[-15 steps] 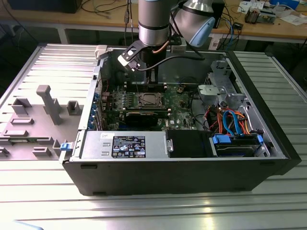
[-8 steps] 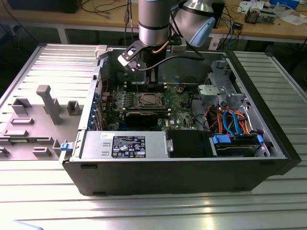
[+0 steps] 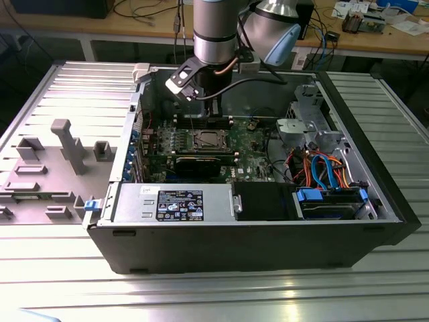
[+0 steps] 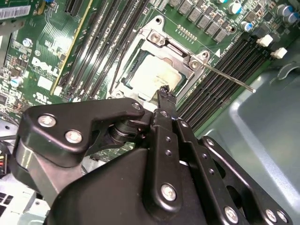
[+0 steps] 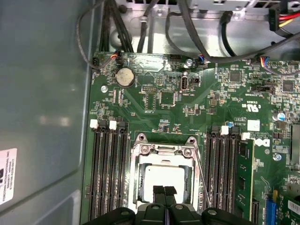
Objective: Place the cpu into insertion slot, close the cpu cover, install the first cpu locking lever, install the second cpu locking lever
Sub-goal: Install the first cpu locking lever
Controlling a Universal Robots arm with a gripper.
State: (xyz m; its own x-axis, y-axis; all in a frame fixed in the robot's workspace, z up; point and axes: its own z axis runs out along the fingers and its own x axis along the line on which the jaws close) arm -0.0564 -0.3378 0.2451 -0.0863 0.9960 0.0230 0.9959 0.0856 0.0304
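While the arm [image 3: 214,33] reaches down from above into the open computer case [image 3: 268,235], the gripper [image 5: 164,192] hangs low over the green circuit board [image 5: 154,93], right above the insertion slot [image 3: 204,140]. Its two black fingertips [image 4: 164,93] are drawn together with only a hairline gap between them, and nothing is clamped in the jaws. In both wrist views the tips sit at one edge of the socket, just over the rim of the cpu [image 5: 164,176]; whether they touch it cannot be told.

The cpu lies flat in the insertion slot, its pale metal top showing through the square window of the cpu cover [image 5: 164,151]. The cover appears to lie down around the chip, with its hinged bar on the side away from the gripper.

A thin locking lever [image 4: 229,77] runs alongside the socket, slanting out over the neighbouring black memory slots [image 5: 222,173]. More memory slots [image 5: 108,173] flank the socket's other side
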